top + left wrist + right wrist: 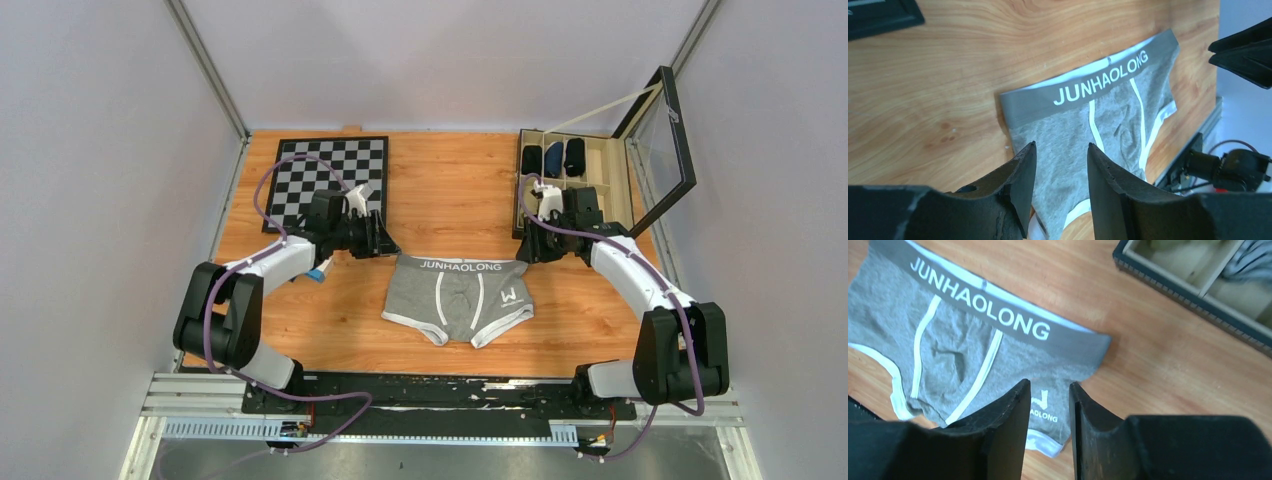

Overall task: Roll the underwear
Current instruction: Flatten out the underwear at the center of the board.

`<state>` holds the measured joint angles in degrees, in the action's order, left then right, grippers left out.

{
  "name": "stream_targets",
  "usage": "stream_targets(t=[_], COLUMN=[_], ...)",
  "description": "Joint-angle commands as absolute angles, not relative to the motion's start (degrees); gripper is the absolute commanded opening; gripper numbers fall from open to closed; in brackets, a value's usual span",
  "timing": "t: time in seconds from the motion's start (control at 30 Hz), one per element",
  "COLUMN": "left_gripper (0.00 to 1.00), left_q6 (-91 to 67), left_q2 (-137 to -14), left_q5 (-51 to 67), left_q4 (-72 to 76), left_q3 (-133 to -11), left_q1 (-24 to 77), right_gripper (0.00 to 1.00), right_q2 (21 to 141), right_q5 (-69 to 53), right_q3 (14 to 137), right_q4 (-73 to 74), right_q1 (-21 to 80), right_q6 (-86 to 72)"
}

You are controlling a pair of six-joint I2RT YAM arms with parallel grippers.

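Note:
The grey underwear (pixel 460 298) lies flat on the wooden table, waistband reading JUNHAOLONG toward the far side, with white trim on the legs. My left gripper (pixel 385 240) hovers just off the waistband's left end, and in the left wrist view the left gripper (pixel 1060 145) is open with nothing between its fingers, the underwear (pixel 1103 120) below it. My right gripper (pixel 527 248) hovers by the waistband's right end. From the right wrist camera the right gripper (pixel 1050 384) is open and empty above the right leg of the underwear (pixel 948 340).
A chessboard (pixel 330 180) lies at the back left. An open black box (pixel 575 180) with compartments holding rolled dark garments stands at the back right, its lid raised; its corner (pixel 1198 285) shows in the right wrist view. The table's near edge has a metal rail (pixel 440 400).

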<state>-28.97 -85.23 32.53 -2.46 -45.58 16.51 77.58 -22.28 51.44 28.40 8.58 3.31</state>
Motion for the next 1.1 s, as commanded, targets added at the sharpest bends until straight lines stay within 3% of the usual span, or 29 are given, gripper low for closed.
stream_targets(t=[0.0, 0.17, 0.5, 0.63, 0.8, 0.97, 1.07], left_gripper=[0.48, 0.44, 0.39, 0.36, 0.36, 0.36, 0.39], left_q6=[-30.3, -30.4, -30.3, -27.3, -26.9, -27.0, -26.8], left_q2=[-89.2, -95.0, -103.2, -102.4, -100.0, -96.9, -94.0], left_q5=[39.7, 40.0, 39.6, 35.0, 29.3, 28.2, 30.0], left_q4=[1.3, 2.3, 0.4, -4.6, -7.7, -7.8, -7.0], left_q3=[-48.8, -51.6, -54.6, -54.4, -52.8, -50.2, -49.2], left_q1=[17.1, 17.1, 17.4, 16.9, 14.9, 14.1, 14.1], right_gripper=[0.31, 0.2, 0.17, 0.0, 0.0, 0.0, 0.0], right_q2=[77.2, 78.0, 84.6, 85.1, 82.4, 78.6, 76.0], right_q5=[-24.3, -27.8, -25.4, -15.0, -15.0, -16.6, -23.6], right_q3=[50.4, 45.9, 41.8, 42.6, 41.3, 36.0, 37.1], right_q4=[30.3, 31.3, 29.4, 36.1, 44.8, 44.2, 39.8], right_q1=[8.8, 8.8, 8.7, 6.0, 2.6, 0.9, 0.6], right_q6=[2.8, -6.7, -15.5, -22.4, -25.6, -26.6, -24.9])
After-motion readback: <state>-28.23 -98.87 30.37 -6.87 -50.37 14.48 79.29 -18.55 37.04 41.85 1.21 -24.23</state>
